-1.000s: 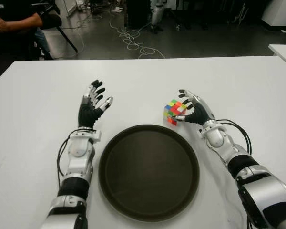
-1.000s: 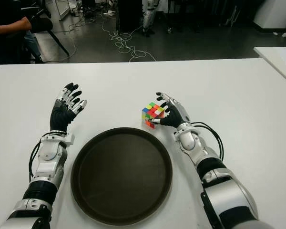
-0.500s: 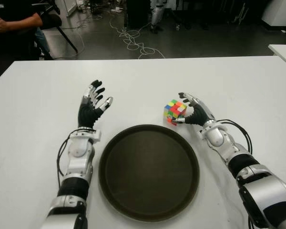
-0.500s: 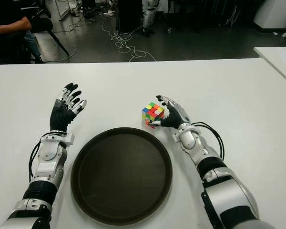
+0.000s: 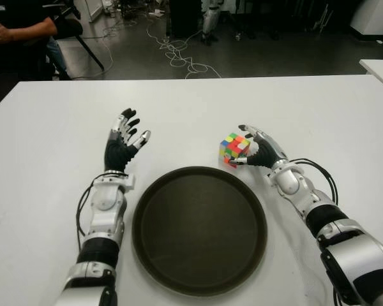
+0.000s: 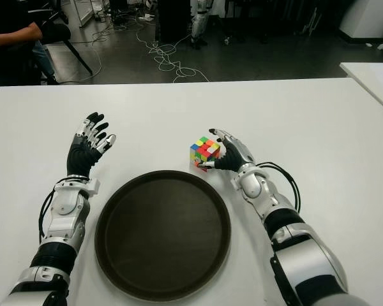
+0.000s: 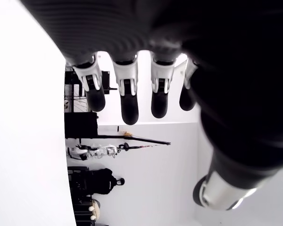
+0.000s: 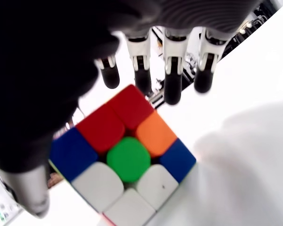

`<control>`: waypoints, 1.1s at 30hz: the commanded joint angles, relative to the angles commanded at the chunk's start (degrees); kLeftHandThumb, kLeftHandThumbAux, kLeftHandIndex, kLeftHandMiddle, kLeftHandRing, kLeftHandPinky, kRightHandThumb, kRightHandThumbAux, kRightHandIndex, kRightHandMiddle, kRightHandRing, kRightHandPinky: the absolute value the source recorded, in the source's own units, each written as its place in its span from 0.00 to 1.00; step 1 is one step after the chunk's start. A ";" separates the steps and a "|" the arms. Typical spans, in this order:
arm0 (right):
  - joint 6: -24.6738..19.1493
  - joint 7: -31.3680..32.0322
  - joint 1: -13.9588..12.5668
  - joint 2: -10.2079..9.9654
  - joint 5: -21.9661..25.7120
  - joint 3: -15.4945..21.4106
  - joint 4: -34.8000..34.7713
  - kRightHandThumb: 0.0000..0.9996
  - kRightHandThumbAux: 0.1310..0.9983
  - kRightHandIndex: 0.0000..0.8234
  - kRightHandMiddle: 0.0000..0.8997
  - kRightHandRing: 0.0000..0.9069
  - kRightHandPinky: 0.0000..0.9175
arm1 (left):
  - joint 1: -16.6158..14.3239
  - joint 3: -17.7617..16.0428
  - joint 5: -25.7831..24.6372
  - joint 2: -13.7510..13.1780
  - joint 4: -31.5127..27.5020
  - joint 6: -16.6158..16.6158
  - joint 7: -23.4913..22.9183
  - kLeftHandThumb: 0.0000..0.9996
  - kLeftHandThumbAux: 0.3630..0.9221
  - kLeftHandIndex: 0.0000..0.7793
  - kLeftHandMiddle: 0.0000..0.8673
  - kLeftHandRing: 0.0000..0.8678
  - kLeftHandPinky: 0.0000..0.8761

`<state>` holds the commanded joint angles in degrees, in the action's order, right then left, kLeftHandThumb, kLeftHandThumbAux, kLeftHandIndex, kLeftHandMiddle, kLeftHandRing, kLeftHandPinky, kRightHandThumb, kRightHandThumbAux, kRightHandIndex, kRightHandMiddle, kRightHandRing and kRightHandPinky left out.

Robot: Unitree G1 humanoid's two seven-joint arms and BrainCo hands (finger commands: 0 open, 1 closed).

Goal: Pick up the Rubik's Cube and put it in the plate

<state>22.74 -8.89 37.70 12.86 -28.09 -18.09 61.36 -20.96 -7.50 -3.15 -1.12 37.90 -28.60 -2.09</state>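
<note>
The Rubik's Cube point(image 5: 235, 148) stands on the white table point(image 5: 198, 108) just past the far right rim of the round dark plate point(image 5: 199, 280). My right hand point(image 5: 254, 148) is cupped around the cube from its right side. Its fingers point(image 8: 172, 89) reach around the cube's far side, and the thumb point(image 5: 237, 163) sits at its near lower corner. In the right wrist view the cube point(image 8: 125, 157) lies under the palm, and the fingertips are not clamped on it. My left hand point(image 5: 124, 140) is raised left of the plate, fingers spread, holding nothing.
A seated person's arm point(image 5: 19, 29) shows at the far left beyond the table. Cables point(image 5: 179, 54) lie on the floor behind. Another white table's corner point(image 5: 382, 67) is at the far right.
My right hand's fingers have lowered and curled a little closer around the cube. The cube has barely shifted. The left hand has stayed in place.
</note>
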 joint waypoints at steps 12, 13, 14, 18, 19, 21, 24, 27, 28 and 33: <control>-3.70 2.70 -0.20 0.67 -1.17 -1.61 -2.30 0.00 0.52 0.00 0.02 0.03 0.04 | -0.04 0.18 -0.22 -0.38 0.53 -0.99 -1.37 0.02 0.72 0.08 0.15 0.13 0.11; -3.85 2.73 -0.24 0.68 -1.13 -1.67 -2.44 0.00 0.52 0.00 0.02 0.02 0.03 | -0.01 0.19 -0.22 -0.39 0.50 -0.99 -1.46 0.02 0.72 0.08 0.15 0.13 0.10; -3.99 2.74 -0.29 0.68 -1.09 -1.73 -2.58 0.00 0.52 0.00 0.02 0.02 0.04 | 0.02 0.17 -0.23 -0.41 0.48 -1.00 -1.55 0.02 0.72 0.08 0.15 0.13 0.10; -4.05 2.83 -0.49 0.66 -0.80 -1.78 -2.90 0.00 0.53 0.01 0.03 0.03 0.04 | 0.11 -0.12 -0.58 -0.08 0.30 -1.08 -1.48 0.02 0.71 0.09 0.16 0.14 0.11; -4.09 2.86 -0.52 0.66 -0.83 -1.86 -2.95 0.00 0.53 0.01 0.03 0.04 0.04 | 0.10 -0.15 -0.63 -0.02 0.27 -1.15 -1.47 0.02 0.71 0.09 0.16 0.14 0.12; -4.15 2.88 -0.55 0.66 -0.87 -1.95 -3.03 0.00 0.53 0.01 0.02 0.04 0.04 | 0.08 -0.17 -0.66 0.04 0.25 -1.23 -1.49 0.02 0.71 0.09 0.16 0.14 0.11; -4.15 3.06 -0.57 0.69 -0.96 -2.15 -3.12 0.00 0.52 0.01 0.02 0.04 0.04 | 0.08 -0.10 -0.55 -0.05 0.22 -1.23 -1.56 0.02 0.72 0.09 0.16 0.14 0.11; -3.98 3.22 -0.57 0.49 -1.03 -2.44 -2.96 0.00 0.50 0.01 0.03 0.04 0.05 | 0.14 0.02 -0.40 -0.15 0.08 -0.84 -1.55 0.02 0.73 0.09 0.16 0.14 0.12; -3.97 3.23 -0.57 0.47 -1.02 -2.48 -2.94 0.00 0.49 0.01 0.03 0.04 0.06 | 0.14 0.03 -0.38 -0.16 0.06 -0.80 -1.55 0.02 0.73 0.09 0.16 0.14 0.12; -3.07 2.97 -0.70 0.28 -1.51 -3.26 -2.88 0.00 0.48 0.01 0.03 0.06 0.08 | 0.42 0.10 -0.30 -0.18 -0.40 -0.56 -1.48 0.02 0.73 0.08 0.16 0.14 0.12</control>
<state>19.67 -5.92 37.00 13.14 -29.61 -21.35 58.49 -20.54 -7.40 -3.45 -1.30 37.50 -29.16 -3.57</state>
